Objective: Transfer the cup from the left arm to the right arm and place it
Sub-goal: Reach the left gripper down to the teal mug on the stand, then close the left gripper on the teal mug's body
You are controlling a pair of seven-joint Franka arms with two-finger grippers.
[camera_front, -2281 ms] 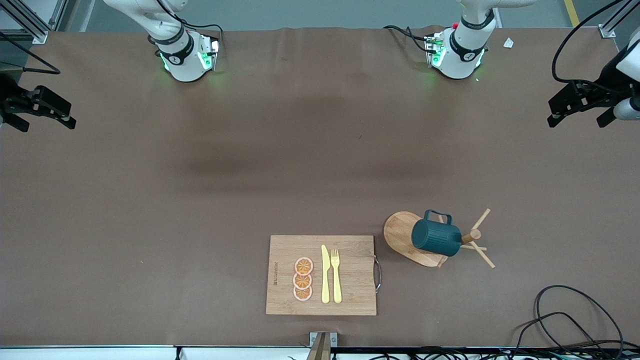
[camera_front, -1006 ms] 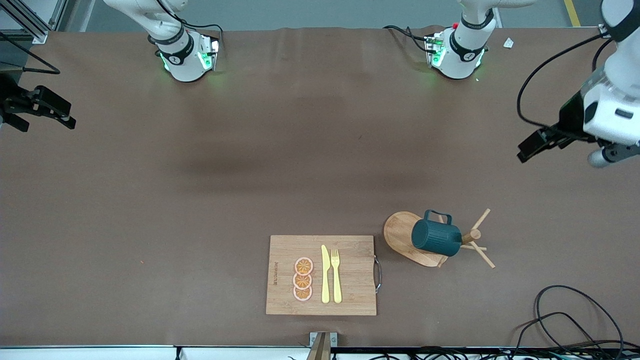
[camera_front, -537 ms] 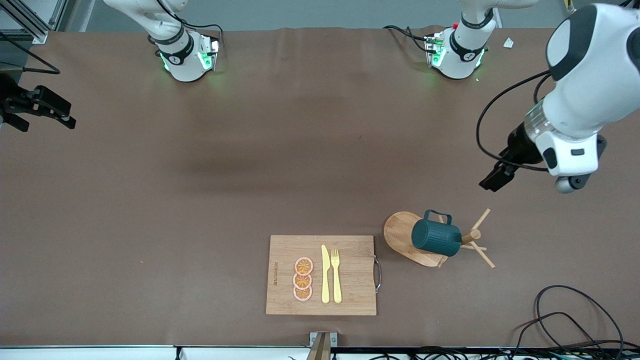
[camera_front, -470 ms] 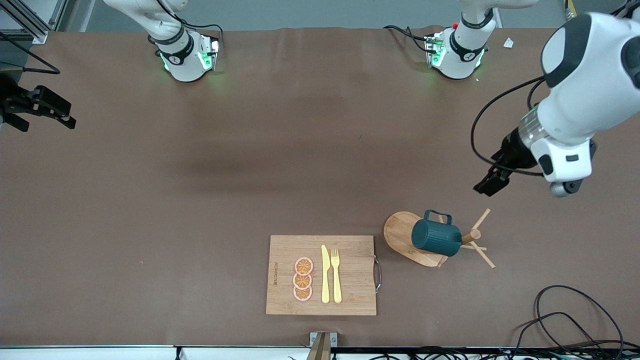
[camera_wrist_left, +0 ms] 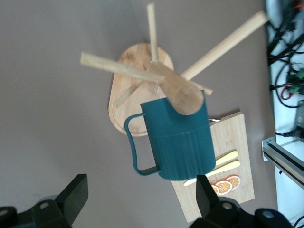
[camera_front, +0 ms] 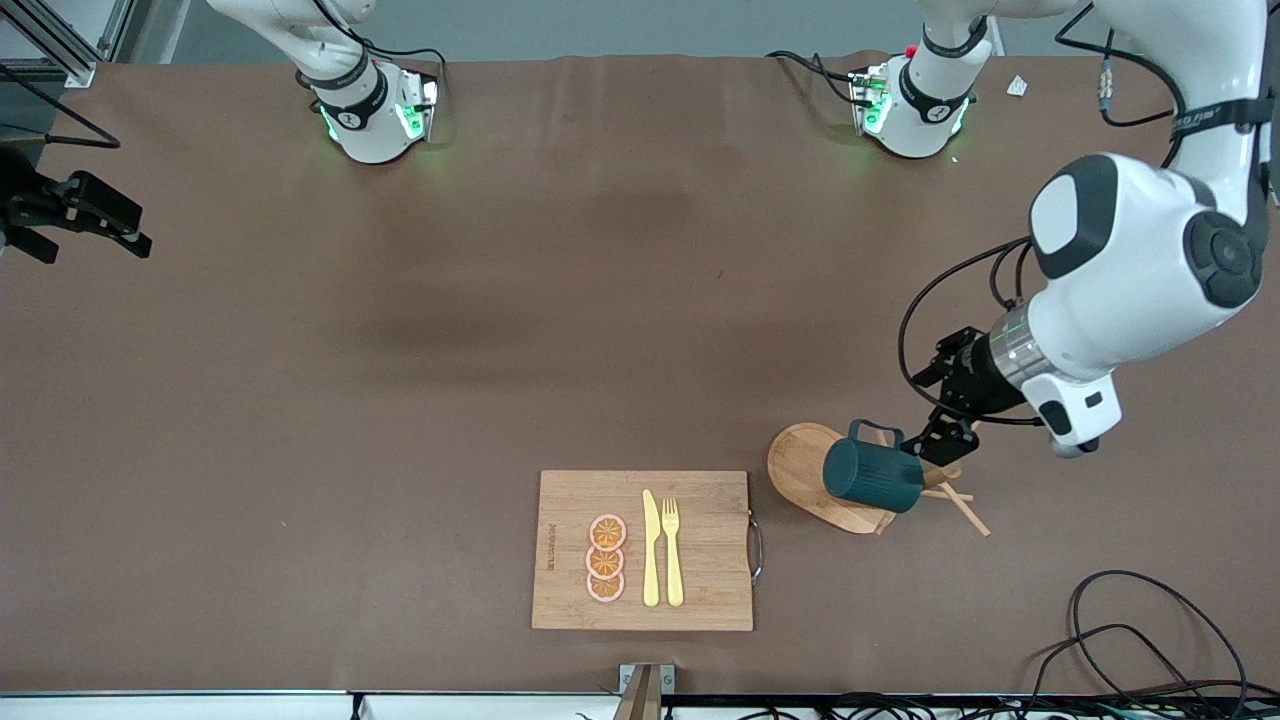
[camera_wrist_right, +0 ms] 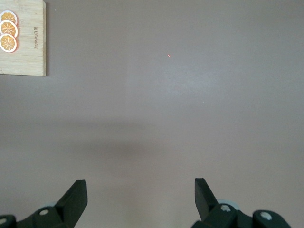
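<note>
The cup [camera_front: 870, 478] is dark teal and ribbed. It hangs tilted on a peg of a wooden mug rack [camera_front: 800, 462], which stands near the front camera toward the left arm's end of the table. Its loop handle points toward the robots' bases. My left gripper [camera_front: 932, 405] is open and empty, in the air just beside the rack's top pegs. In the left wrist view the cup [camera_wrist_left: 180, 142] and rack [camera_wrist_left: 128, 90] lie ahead of the spread left gripper [camera_wrist_left: 140, 199]. My right gripper [camera_front: 98, 248] waits open at the right arm's end of the table, over bare table in its wrist view [camera_wrist_right: 140, 197].
A wooden cutting board [camera_front: 710, 540] lies beside the rack, nearer the front camera, with a yellow knife [camera_front: 651, 550], a yellow fork [camera_front: 672, 550] and orange slices [camera_front: 606, 558]. It also shows in the right wrist view [camera_wrist_right: 28, 57]. Black cables [camera_front: 1130, 620] lie at the front corner.
The left arm has swung in from the table's end and come down to the mug rack, its gripper now just beside the cup. The cup and the right arm have not moved.
</note>
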